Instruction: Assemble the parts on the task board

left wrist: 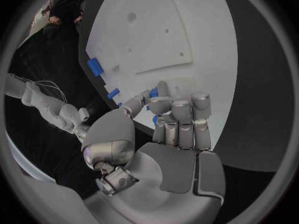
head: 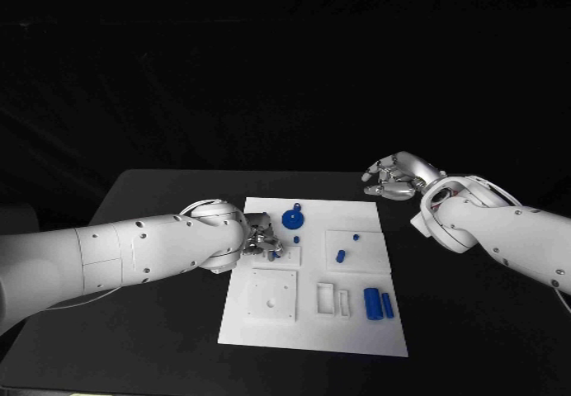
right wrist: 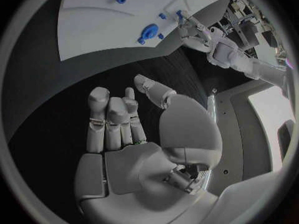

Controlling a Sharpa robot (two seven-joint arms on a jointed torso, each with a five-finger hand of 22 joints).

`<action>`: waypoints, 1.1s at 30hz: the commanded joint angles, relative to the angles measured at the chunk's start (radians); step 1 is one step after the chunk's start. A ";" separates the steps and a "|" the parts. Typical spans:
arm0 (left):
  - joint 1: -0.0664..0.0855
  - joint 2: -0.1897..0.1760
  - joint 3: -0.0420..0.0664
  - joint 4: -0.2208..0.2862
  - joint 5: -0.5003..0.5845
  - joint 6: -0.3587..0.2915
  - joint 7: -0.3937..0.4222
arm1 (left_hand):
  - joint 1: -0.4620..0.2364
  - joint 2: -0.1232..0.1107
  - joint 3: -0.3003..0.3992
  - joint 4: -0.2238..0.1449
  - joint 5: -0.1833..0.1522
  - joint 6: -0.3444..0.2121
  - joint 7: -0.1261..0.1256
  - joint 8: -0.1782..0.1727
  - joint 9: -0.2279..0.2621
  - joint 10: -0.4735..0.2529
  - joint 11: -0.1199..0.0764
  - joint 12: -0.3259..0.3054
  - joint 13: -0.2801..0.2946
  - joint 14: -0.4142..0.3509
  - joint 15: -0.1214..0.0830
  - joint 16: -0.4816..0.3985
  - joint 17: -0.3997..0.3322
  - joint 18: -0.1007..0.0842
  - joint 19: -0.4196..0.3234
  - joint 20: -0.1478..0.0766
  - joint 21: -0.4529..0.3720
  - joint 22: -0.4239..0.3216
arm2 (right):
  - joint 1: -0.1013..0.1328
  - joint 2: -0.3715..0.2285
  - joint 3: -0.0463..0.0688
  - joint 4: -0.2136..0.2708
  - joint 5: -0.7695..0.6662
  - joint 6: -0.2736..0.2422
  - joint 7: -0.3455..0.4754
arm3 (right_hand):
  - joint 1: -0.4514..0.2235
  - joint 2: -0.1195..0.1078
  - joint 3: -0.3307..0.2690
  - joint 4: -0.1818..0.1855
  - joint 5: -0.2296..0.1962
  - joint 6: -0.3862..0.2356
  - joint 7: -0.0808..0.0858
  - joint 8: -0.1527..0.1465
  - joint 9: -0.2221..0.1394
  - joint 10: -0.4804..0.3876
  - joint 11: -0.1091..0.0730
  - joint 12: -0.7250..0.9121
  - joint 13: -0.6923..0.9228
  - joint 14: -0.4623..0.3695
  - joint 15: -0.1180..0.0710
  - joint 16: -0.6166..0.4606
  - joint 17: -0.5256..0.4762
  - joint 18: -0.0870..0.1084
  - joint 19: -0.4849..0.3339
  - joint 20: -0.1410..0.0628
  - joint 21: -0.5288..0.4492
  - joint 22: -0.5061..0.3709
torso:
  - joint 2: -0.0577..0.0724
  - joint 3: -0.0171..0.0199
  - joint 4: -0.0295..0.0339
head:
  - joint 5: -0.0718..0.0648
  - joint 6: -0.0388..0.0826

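Pinching a small blue part [left wrist: 153, 92] at the task board's [head: 312, 334] left edge with our left hand [head: 261, 242].
Risk: part mostly hidden in fingers, could slip or seat crooked; right hand [head: 398, 175] hovers empty, fingers loosely apart, over the tabletop [head: 167, 198].

My surroundings are dark; light from above brightens the white task board [head: 312, 334]. Both wrist views bend straight edges strongly toward their rims.

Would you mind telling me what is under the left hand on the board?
The left hand hovers over the board, and a small blue part shows by its fingertips. Whatever else lies beneath is covered.
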 commanded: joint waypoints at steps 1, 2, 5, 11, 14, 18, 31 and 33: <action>-0.005 0.001 -0.003 -0.005 0.003 0.034 0.005 | 0.018 0.028 0.026 -0.036 0.045 0.093 -0.038 0.007 0.001 -0.005 -0.014 0.007 0.002 0.047 -0.048 0.007 0.002 0.007 0.000 -0.118 0.006 0.015 | 0.000 0.001 0.001 0.001 -0.001 0.011 0.007 | -0.011 0.001 -0.004 -0.001 0.005 0.004 0.012 -0.005 -0.001 0.001 0.001 0.004 -0.002 0.005 -0.002 -0.007 0.002 0.039 0.003 -0.008 0.002 0.015 | 0.000 0.0003 -0.0001 | 0.001 0.000; -0.005 0.002 -0.003 -0.005 0.005 0.036 0.005 | 0.018 0.028 0.025 -0.038 0.052 0.093 -0.038 0.008 0.001 -0.005 -0.014 0.007 0.003 0.047 -0.048 0.008 0.002 0.007 0.000 -0.118 0.006 0.015 | 0.000 0.001 0.001 0.001 -0.001 0.011 0.007 | -0.011 0.001 -0.004 -0.001 0.005 0.004 0.012 -0.005 -0.001 0.001 0.001 0.004 -0.002 0.005 -0.002 -0.007 0.002 0.039 0.003 -0.008 0.002 0.015 | 0.000 0.0004 -0.0001 | 0.000 0.000; -0.005 0.003 -0.003 -0.005 0.009 0.042 0.004 | 0.018 0.029 0.025 -0.042 0.059 0.093 -0.038 0.008 0.002 -0.005 -0.014 0.008 0.003 0.047 -0.048 0.008 0.002 0.007 0.000 -0.117 0.007 0.015 | 0.000 0.001 0.001 0.001 -0.001 0.012 0.007 | -0.011 0.001 -0.004 -0.001 0.006 0.004 0.012 -0.005 -0.001 0.001 0.001 0.004 -0.002 0.005 -0.002 -0.007 0.002 0.039 0.003 -0.008 0.002 0.015 | 0.000 0.0006 0.0000 | 0.001 -0.001; -0.005 0.004 -0.003 -0.002 0.011 0.054 0.001 | 0.019 0.029 0.026 -0.048 0.065 0.093 -0.038 0.009 0.002 -0.005 -0.014 0.008 0.003 0.047 -0.047 0.008 0.001 0.007 0.000 -0.117 0.007 0.014 | 0.000 0.000 0.001 0.002 -0.001 0.012 0.006 | -0.011 0.001 -0.004 -0.001 0.006 0.004 0.012 -0.005 -0.001 0.001 0.001 0.004 -0.002 0.005 -0.002 -0.007 0.002 0.039 0.003 -0.008 0.002 0.015 | 0.000 0.0008 -0.0007 | 0.001 -0.001; -0.005 0.004 -0.003 0.000 0.013 0.060 -0.001 | 0.020 0.030 0.026 -0.049 0.068 0.094 -0.039 0.010 0.003 -0.005 -0.015 0.008 0.003 0.047 -0.047 0.008 0.001 0.007 0.000 -0.117 0.007 0.014 | 0.000 0.000 0.001 0.002 -0.001 0.012 0.006 | -0.011 0.001 -0.004 -0.001 0.007 0.004 0.012 -0.005 -0.001 0.001 0.001 0.004 -0.002 0.005 -0.002 -0.007 0.002 0.039 0.003 -0.008 0.002 0.015 | 0.000 0.0008 -0.0008 | 0.000 -0.002; -0.005 0.000 -0.003 -0.001 0.013 0.061 -0.003 | 0.020 0.031 0.026 -0.052 0.071 0.094 -0.039 0.010 0.003 -0.005 -0.015 0.008 0.004 0.047 -0.047 0.008 0.001 0.007 -0.001 -0.117 0.007 0.014 | 0.000 -0.001 0.001 0.003 -0.001 0.012 0.006 | -0.011 0.001 -0.004 -0.001 0.007 0.004 0.012 -0.005 -0.001 0.001 0.001 0.004 -0.002 0.005 -0.003 -0.007 0.002 0.039 0.003 -0.008 0.002 0.015 | 0.000 0.0008 -0.0002 | 0.001 -0.002; -0.005 -0.005 -0.003 -0.007 0.021 0.067 -0.008 | 0.019 0.035 0.026 -0.053 0.076 0.095 -0.039 0.012 0.004 -0.005 -0.015 0.008 0.004 0.048 -0.046 0.008 0.001 0.006 0.000 -0.117 0.007 0.014 | 0.000 -0.003 0.001 0.003 -0.001 0.011 0.006 | -0.011 0.001 -0.004 -0.001 0.009 0.004 0.012 -0.005 -0.001 0.001 0.000 0.004 -0.002 0.005 -0.003 -0.007 0.002 0.039 0.003 -0.008 0.002 0.015 | 0.000 -0.0001 0.0007 | 0.001 -0.004; -0.005 -0.005 -0.003 -0.007 0.022 0.068 -0.008 | 0.018 0.036 0.026 -0.053 0.077 0.095 -0.039 0.012 0.004 -0.005 -0.015 0.008 0.004 0.048 -0.046 0.008 0.001 0.006 0.000 -0.116 0.007 0.014 | 0.000 -0.003 0.001 0.003 -0.001 0.011 0.006 | -0.011 0.002 -0.004 -0.001 0.009 0.004 0.012 -0.005 -0.001 0.001 0.000 0.004 -0.002 0.005 -0.003 -0.007 0.002 0.039 0.003 -0.008 0.002 0.015 | 0.000 -0.0008 0.0012 | 0.001 -0.003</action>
